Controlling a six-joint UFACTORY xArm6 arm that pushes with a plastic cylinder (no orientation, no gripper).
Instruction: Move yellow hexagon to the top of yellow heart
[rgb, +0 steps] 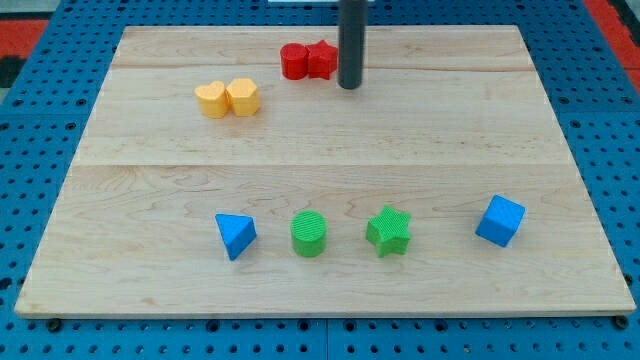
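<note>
My tip (348, 87) sits just right of the red blocks (308, 60), near the surface (320, 150) top. Yellow hexagon (243, 96) touches the yellow heart (212, 99), on its right. No jaws fitted.

rod (352, 30) cut off at top

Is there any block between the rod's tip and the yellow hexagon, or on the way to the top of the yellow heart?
Nothing visible. My tip is right of the red blocks; bare board lies between it and the yellow hexagon, which touches the yellow heart.
</note>
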